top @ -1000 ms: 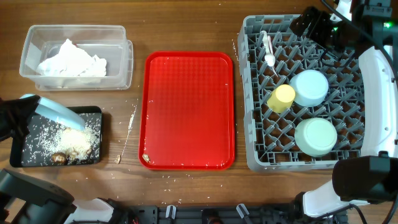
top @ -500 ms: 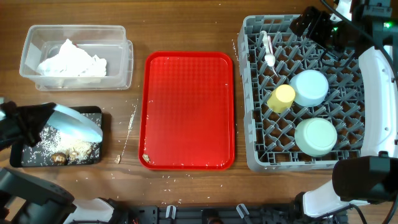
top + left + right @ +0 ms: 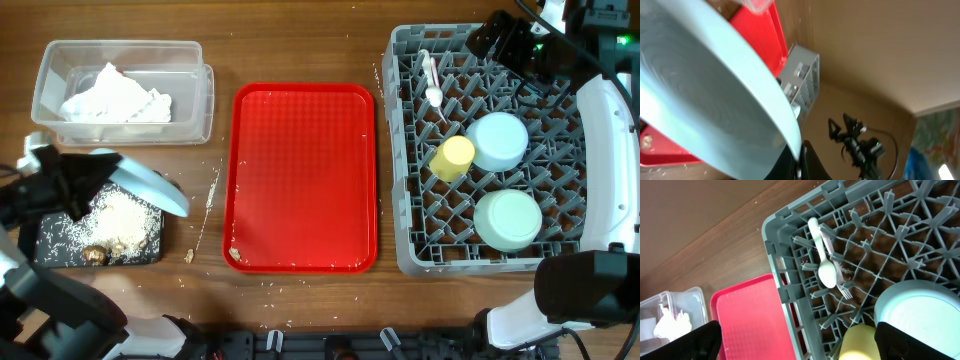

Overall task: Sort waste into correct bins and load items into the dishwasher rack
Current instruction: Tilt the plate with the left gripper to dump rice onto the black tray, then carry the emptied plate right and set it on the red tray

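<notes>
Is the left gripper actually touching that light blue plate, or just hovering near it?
Touching. The overhead view shows the left gripper clamped on the rim of the light blue plate, holding it tilted.

In the left wrist view the light blue plate (image 3: 705,100) is so close that it runs off the left and top edges and hides most of the red tray. From above, it covers a corner of the black tray (image 3: 100,262). In the right wrist view the bowl (image 3: 920,315), yellow cup (image 3: 860,342) and clear box (image 3: 685,300) are cut off at the edges.
</notes>
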Tool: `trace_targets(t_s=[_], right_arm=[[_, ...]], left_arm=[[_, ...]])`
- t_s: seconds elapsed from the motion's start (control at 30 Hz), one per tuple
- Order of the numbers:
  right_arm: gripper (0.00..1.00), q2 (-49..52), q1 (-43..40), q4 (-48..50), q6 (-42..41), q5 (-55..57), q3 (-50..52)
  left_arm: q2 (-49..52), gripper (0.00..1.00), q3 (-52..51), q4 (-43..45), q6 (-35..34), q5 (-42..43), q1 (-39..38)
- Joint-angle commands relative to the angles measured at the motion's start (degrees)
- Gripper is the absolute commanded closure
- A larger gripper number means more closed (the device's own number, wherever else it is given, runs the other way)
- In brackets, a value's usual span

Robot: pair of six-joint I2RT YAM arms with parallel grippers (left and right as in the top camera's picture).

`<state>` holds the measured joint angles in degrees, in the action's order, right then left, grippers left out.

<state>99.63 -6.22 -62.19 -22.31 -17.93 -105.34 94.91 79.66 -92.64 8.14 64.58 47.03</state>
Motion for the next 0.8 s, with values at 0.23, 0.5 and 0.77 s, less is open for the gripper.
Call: trace_targets(t_s=[0.23,0.5,0.77], right_arm=[[0.00,-1.38,-0.02,0.00,-0.39,0.33,-0.02],[0.00,-1.38,-0.02,0.00,-0.37,0.33,-0.02],[0.00,-1.38,-0.02,0.00,-0.37,0.33,-0.02]], left_arm=[[-1.60,0.96,0.15,3.58,-2.67,1.36,-28.74],[-1.57,0.96,0.15,31.01,-39.47,-29.38,-51.43],[1.29,0.96,0.15,42.27,-52.92,-56.54,-74.01]])
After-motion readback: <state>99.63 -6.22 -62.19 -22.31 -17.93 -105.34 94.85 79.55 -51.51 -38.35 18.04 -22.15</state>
